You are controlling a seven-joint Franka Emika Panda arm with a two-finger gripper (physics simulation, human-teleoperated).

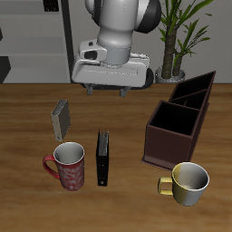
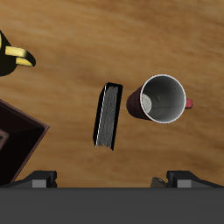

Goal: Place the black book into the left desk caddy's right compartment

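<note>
The black book (image 1: 103, 158) stands on its edge on the wooden table, beside the red patterned mug (image 1: 66, 165). The wrist view shows the black book (image 2: 107, 115) from above with the red mug (image 2: 161, 97) next to it. The desk caddy (image 1: 179, 121) is a dark reddish-brown box; its large squarish right compartment (image 1: 174, 120) is nearest the table's front. A corner of the caddy (image 2: 16, 140) shows in the wrist view. My gripper (image 1: 107, 91) hangs high above the table, farther back than the book, empty and open; its fingertips (image 2: 42, 178) are spread wide.
A small grey book (image 1: 62, 118) with pale pages stands farther back than the red mug. A yellow-and-white mug (image 1: 186, 182) sits near the table's front edge before the caddy. A potted plant (image 1: 172, 36) stands at the back.
</note>
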